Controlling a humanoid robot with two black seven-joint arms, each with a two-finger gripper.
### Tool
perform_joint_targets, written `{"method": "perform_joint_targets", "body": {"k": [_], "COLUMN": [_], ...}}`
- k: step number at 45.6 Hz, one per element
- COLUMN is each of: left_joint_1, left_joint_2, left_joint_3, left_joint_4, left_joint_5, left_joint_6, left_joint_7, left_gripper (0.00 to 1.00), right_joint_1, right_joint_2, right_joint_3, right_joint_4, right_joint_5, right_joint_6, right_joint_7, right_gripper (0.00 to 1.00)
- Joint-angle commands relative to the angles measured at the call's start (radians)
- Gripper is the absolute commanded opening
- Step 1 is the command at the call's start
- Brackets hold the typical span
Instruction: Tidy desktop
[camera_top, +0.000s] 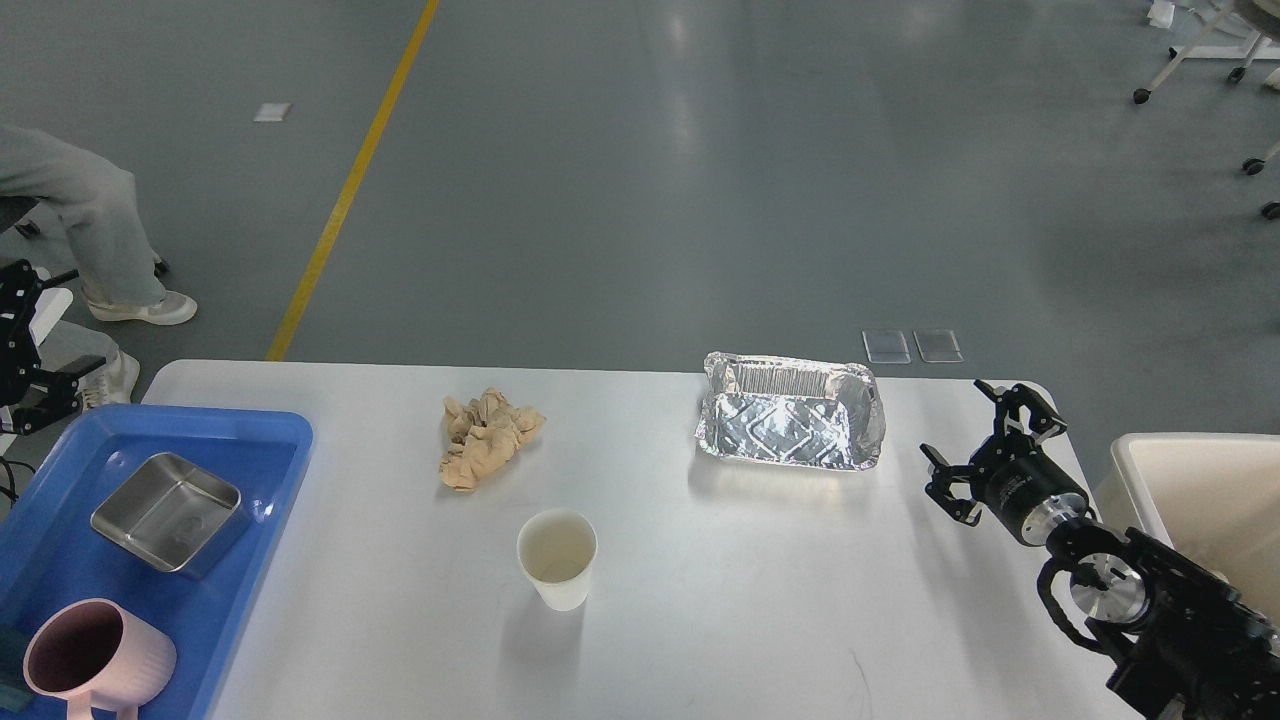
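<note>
The white desktop (700, 610) holds a crumpled brown paper wad (488, 438), a white paper cup (557, 556) standing upright in front of it, and an empty foil tray (792, 424) at the back right. My right gripper (985, 440) is open and empty just right of the foil tray, above the desktop. My left gripper (42, 332) is open and empty at the far left edge of the view, raised beyond the blue tray's far corner.
A blue plastic tray (262, 430) on the desktop's left end holds a steel box (168, 510) lying flat and a pink mug (95, 655). A cream bin (1190, 480) stands off the right end. A person's legs (85, 230) are at the far left.
</note>
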Motion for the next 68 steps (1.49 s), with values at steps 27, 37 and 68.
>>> {"method": "perform_joint_targets", "body": {"k": [27,37,68], "left_joint_1": [-0.070,-0.066,-0.064], "left_joint_2": [-0.347,-0.405,-0.389], "left_joint_3": [-0.477,-0.494,-0.502], "left_joint_4": [-0.004,-0.003,-0.010], "left_joint_5": [-0.192,-0.291,-0.301], "left_joint_6": [0.003,0.071,0.049], "left_joint_7": [-0.014,-0.009,0.051], "left_gripper": [0.97,0.98,0.97], "right_joint_1": [0.035,0.065,0.008], "right_joint_2": [-0.120,-0.190,-0.771], "right_joint_3": [0.132,0.132,0.005], "right_joint_4": [-0.008,0.000,0.672], "right_joint_5": [0.010,0.010,-0.491], "right_joint_6": [0.004,0.011,0.194], "right_joint_7": [0.011,0.012,0.074], "right_gripper": [1.00,1.00,1.00]}}
